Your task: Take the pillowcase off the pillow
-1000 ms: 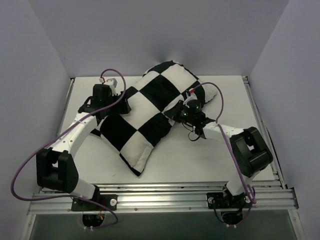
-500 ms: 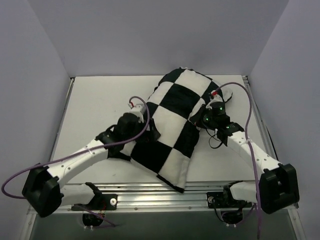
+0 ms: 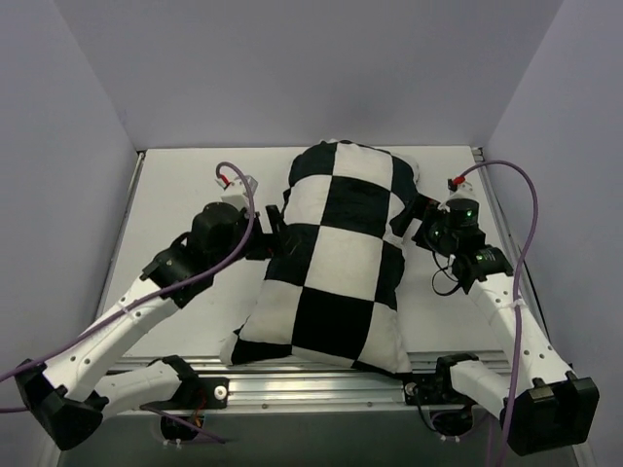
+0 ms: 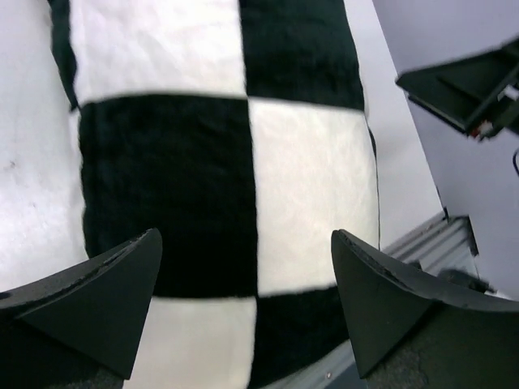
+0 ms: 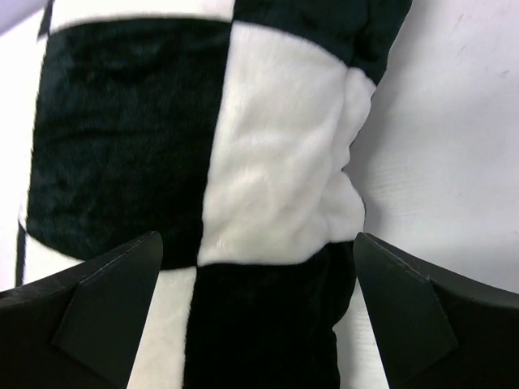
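Lengthwise down the white table (image 3: 185,185) lies the plump black-and-white checkered fabric pillowcase (image 3: 336,263), stuffed full; the top and wrist views show the left hand (image 4: 245,237) and right hand (image 5: 257,237) spread wide beside it, gripping nothing.

The left tool (image 4: 243,267) looks down on the pillowcase (image 4: 227,146), its two dark fingers (image 4: 97,300) spread wide in the lower corners with nothing clamped between them. Large black and white squares of plush fabric fill most of the frame. Pale worktop (image 4: 32,186) shows along the left edge and in a strip to the right of the fabric. A metal rail (image 4: 442,239) sits at lower right, and a dark angular machine part (image 4: 466,89) juts in at upper right against a grey-purple wall (image 4: 470,178).
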{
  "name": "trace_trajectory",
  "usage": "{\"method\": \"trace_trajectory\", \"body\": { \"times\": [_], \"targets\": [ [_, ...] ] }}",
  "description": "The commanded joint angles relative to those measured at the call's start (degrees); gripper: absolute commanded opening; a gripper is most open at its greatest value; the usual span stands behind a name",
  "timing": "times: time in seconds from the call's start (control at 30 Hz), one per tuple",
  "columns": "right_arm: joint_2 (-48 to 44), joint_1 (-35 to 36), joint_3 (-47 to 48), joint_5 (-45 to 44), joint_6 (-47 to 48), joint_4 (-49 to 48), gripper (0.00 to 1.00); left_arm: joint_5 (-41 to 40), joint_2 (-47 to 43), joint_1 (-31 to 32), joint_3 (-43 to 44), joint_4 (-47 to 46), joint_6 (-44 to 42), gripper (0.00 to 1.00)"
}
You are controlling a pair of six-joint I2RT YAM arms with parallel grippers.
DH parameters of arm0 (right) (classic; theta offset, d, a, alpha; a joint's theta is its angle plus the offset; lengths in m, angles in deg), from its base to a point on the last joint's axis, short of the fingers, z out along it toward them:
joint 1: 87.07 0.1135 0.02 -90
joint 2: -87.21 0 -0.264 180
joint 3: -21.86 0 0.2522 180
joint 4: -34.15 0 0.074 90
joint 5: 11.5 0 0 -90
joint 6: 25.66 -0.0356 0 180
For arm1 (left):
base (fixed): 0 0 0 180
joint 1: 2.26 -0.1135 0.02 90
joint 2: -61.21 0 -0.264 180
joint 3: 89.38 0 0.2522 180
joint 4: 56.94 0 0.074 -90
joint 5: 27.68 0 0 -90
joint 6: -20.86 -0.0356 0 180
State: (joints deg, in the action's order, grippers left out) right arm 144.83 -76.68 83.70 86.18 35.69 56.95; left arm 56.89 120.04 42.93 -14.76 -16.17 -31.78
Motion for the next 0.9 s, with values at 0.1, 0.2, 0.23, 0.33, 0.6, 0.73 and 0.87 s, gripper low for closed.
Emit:
{"method": "trace_trajectory", "body": {
  "times": [0.1, 0.2, 0.23, 0.33, 0.6, 0.73, 0.87],
  "targets": [
    [7.14, -3.71, 1.15, 7.96, -3.7, -8.41, 1.0, 13.86, 14.37, -13.89, 4.26, -8.19, -4.05, 0.94],
    [11.8, -6.17, -1.48, 11.46, -5.8, -14.65, 1.0, 16.49, 22.19, -15.04, 7.51, -10.82, -4.93, 0.94],
    [14.16, -6.78, -2.36, 12.26, -6.51, -18.14, 1.0, 17.46, 23.95, -15.04, 7.95, -12.66, -4.58, 0.94],
    [19.77, -7.76, -5.09, 16.12, -6.95, -24.47, 1.0, 20.01, 29.4, -15.04, 6.3, -16.44, -2.66, 0.98],
    [27.81, -5.3, -8.18, 33.09, -9.24, -39.8, 0.31, 20.64, 36.96, -13.64, -3.99, -26.99, 2.36, 0.87],
    [22.54, -4.42, -4.58, 33.8, -7.83, -34.64, 0.0, 21.43, 41.53, -11.88, -4.97, -31.13, 3.94, 0.8],
    [15.34, -3.28, 7.25, 29.7, -2.92, -22.08, 0.0, 21.34, 45.4, -9.25, -0.84, -31.93, 5.26, 0.79]
  ]
}}
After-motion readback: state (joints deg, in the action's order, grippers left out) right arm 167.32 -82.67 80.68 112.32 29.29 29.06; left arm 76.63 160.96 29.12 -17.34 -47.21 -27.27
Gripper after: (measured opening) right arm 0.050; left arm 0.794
